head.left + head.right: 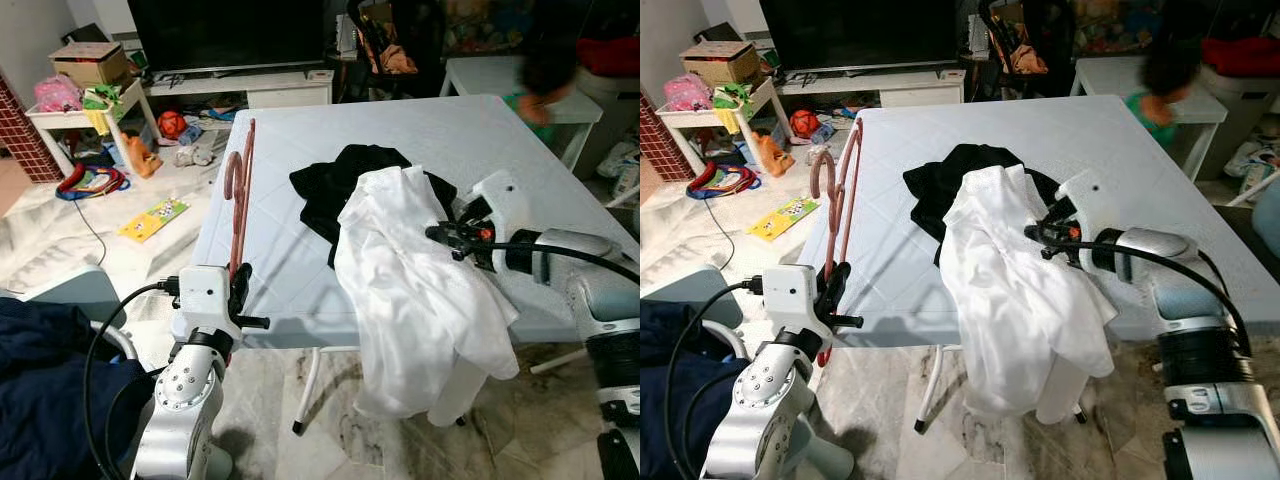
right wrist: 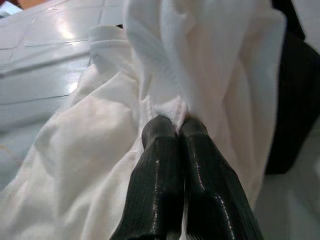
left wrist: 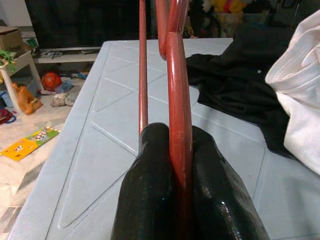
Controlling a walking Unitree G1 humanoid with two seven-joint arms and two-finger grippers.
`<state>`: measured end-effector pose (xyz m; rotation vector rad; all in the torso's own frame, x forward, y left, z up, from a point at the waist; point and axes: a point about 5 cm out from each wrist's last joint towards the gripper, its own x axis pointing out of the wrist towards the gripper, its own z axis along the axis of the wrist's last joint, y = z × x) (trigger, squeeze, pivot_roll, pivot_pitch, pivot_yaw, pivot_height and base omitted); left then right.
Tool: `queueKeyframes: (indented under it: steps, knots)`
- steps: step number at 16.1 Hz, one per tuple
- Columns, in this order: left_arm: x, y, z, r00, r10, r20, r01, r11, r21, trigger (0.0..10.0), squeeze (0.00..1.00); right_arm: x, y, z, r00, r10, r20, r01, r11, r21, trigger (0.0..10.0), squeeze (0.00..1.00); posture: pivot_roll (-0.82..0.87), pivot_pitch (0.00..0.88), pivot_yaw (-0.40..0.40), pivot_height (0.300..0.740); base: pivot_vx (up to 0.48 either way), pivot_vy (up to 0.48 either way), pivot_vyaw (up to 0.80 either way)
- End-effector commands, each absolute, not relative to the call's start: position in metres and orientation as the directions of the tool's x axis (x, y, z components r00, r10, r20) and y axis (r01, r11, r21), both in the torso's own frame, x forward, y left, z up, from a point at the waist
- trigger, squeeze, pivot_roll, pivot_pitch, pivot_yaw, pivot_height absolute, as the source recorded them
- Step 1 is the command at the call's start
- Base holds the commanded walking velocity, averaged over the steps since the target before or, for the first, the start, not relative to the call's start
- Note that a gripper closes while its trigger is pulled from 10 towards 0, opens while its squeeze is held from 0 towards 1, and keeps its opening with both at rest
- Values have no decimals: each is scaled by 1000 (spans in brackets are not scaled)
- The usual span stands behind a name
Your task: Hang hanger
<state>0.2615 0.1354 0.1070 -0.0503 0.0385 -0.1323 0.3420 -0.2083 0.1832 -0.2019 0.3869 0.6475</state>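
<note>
- Your left gripper (image 3: 181, 165) is clamped on the red hanger (image 1: 240, 200), both black fingers (image 3: 150, 190) pressed against one of its bars at the near left edge of the table (image 1: 300, 270).
- From that gripper the hanger rises and leans away over the table edge; its hook (image 1: 232, 172) curls out partway along, short of the far end. In the left wrist view the upper part of the hanger is cut off by the frame.
- Your right gripper (image 2: 179, 125) is pinched shut on a fold of the white shirt (image 1: 420, 290). In the head views its black fingers show at the edge of the cloth, and you also see the gripper body and cable.
- The shirt hangs down from that grip, past the near table edge toward the floor; its lower hem hides part of the table leg (image 1: 308, 390) area behind it.
- Just beyond the right gripper a black garment (image 1: 340, 185) lies on the table, partly covered by the shirt, so you cannot make out its shape.
- The two grippers are well apart; hanger and shirt do not touch.
- Far beyond the right gripper, at the far table corner, a blurred person (image 1: 545, 85) is too smeared to read.
- Beyond the left gripper, toys (image 1: 150, 150) and a book (image 1: 153, 219) lie scattered on the floor.
</note>
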Motion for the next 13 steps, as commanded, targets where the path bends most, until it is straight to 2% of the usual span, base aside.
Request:
queueKeyframes:
  steps: [1, 3, 5, 6, 7, 8, 10, 13]
  knots:
    - [263, 136, 104, 989, -138, -59, 136, 990, -41, 10000, 0, 339, -198, 181, 699, 587, -407, -656, 753, -41, 10000, 1000, -145, 0, 65, 740, 0, 0, 0]
    - [263, 135, 104, 989, -136, -60, 133, 990, -39, 10000, 0, 336, -191, 167, 694, 585, -420, -653, 757, -24, 10000, 1000, -140, 0, 65, 740, 0, 0, 0]
    - [263, 138, 104, 992, -108, -60, 106, 994, -37, 10000, 0, 343, -186, 155, 787, 501, -360, -540, 842, -10, 10000, 1000, -139, 0, 65, 740, 0, 0, 0]
    - [264, 141, 104, 995, -82, -61, 80, 996, -32, 10000, 0, 345, -182, 151, 851, 448, -274, -460, 888, 24, 10000, 616, -136, 0, 62, 740, 0, 0, 0]
    - [264, 143, 104, 996, -67, -61, 66, 997, -28, 10000, 0, 343, -177, 149, 880, 424, -215, -419, 905, 67, 10000, 365, -136, 0, 62, 740, 0, 0, 0]
    - [264, 143, 104, 996, -60, -62, 58, 998, -30, 10000, 0, 339, -174, 146, 916, 368, -159, -358, 929, 90, 10000, 0, -136, 0, 61, 740, 0, 0, 0]
    - [263, 142, 104, 997, -56, -61, 54, 998, -33, 10000, 0, 328, -166, 141, 948, 309, -75, -301, 948, 106, 10000, 0, -136, 0, 61, 740, 0, 0, 0]
    - [262, 141, 102, 997, -47, -64, 45, 998, -34, 10000, 0, 311, -155, 129, 967, 252, -45, -245, 961, 128, 10000, 0, -138, 0, 63, 740, 0, 0, 0]
